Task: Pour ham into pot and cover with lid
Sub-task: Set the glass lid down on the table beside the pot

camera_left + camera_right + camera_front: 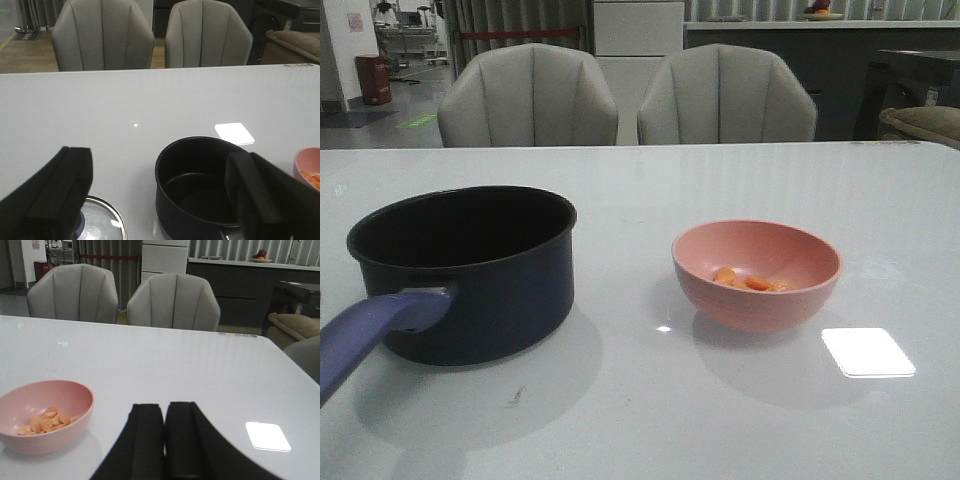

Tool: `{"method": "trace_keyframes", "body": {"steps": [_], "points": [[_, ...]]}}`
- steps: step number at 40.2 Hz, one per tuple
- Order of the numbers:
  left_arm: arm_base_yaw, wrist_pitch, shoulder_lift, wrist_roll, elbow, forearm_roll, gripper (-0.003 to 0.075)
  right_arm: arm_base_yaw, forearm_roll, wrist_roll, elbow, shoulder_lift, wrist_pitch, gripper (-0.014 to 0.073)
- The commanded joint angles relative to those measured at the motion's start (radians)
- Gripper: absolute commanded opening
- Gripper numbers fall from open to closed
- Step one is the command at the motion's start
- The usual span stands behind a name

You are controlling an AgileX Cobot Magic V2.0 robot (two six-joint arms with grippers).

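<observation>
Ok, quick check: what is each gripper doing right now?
Left gripper: open, holding nothing, above the pot and lid.
Right gripper: closed, empty, beside the bowl.

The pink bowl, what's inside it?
Small orange ham pieces lie in the pink bowl. Its near wall hides part of the bottom in the front view.

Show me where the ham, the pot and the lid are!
ham [46, 421]: right wrist view, on the orange pieces inside the pink bowl.
pot [510, 290]: front view, on its dark outer wall.
lid [102, 220]: left wrist view, on the glass near its steel rim.
</observation>
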Motion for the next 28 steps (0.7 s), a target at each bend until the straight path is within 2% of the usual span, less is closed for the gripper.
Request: {"method": "trace_keyframes", "body": {"steps": [1,9,19,23,28], "points": [[-0.008,-0.135,-0.044,-0.002,0.027,-0.003,0.0585,0.0,0.001,-0.001,-0.005,-0.02,-0.086,0.016],[-0.008,-0.255,-0.078,-0.002,0.115,-0.026,0.0585,0.0,0.001,-0.001,-0.005,-0.02,-0.086,0.016],[-0.008,-0.255,-0.078,-0.002,0.119,-0.026,0.0585,0.001,0.009,0.007,-0.013,-0.02,-0.177,0.016],[-0.008,-0.255,-0.078,-0.002,0.119,-0.026,0.0585,0.001,0.067,0.027,-0.083,-0.001,-0.086,0.016],[-0.008,-0.255,-0.078,-0.002,0.119,-0.026,0.0585,0.001,0.07,0.027,-0.21,0.101,0.084,0.016]]}}
